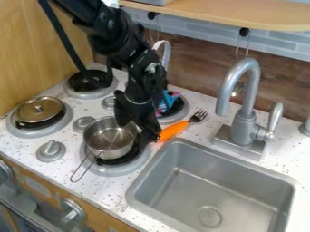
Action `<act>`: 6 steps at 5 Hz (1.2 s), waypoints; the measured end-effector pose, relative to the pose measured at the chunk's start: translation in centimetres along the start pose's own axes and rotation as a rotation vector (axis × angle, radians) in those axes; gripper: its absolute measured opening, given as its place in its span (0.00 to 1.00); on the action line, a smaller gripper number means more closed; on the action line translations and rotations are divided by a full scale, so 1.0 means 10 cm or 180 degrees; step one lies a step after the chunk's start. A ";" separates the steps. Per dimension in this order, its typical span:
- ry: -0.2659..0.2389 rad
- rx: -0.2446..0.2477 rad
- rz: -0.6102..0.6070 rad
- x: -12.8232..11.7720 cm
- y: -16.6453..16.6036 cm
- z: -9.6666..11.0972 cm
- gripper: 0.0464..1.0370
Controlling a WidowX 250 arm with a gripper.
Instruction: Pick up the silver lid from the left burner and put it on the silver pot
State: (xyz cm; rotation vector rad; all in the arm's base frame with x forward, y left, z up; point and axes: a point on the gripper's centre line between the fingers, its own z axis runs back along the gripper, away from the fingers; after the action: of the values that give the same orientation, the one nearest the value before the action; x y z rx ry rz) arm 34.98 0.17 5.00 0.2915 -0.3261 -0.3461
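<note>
The gripper (136, 124) hangs over the right rim of a small silver pot (108, 138), its fingers apart, one over the pot's inside and the other outside it. The pot stands upright on the front right burner, its wire handle pointing to the front left. Just right of the gripper lies a fork with an orange handle (174, 131), its tines toward the faucet. Partly hidden behind the arm, a blue and pink cloth-like thing (167, 102) is at the back right burner.
A silver lid sits on the front left burner. The back left burner (90, 83) is beside the arm's cable. The sink (212, 181) lies at the right front, with a tall grey faucet (244, 118) behind it. A wooden shelf (242, 13) spans the upper right.
</note>
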 end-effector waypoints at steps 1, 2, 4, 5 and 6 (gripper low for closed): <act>0.0084 -0.0026 -0.0019 -0.05 -0.03 -0.07 0.97; 0.0173 -0.0152 0.0057 -0.13 0.03 -0.10 0.97; -0.0433 -0.0077 0.0503 -0.16 0.61 0.45 0.97; -0.0512 0.0032 0.0820 -0.29 0.90 0.53 0.97; -0.0393 0.0200 0.1221 -0.53 1.28 0.50 0.97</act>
State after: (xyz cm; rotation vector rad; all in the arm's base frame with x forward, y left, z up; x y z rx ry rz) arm 32.03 12.55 12.41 0.2629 -0.5053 0.0242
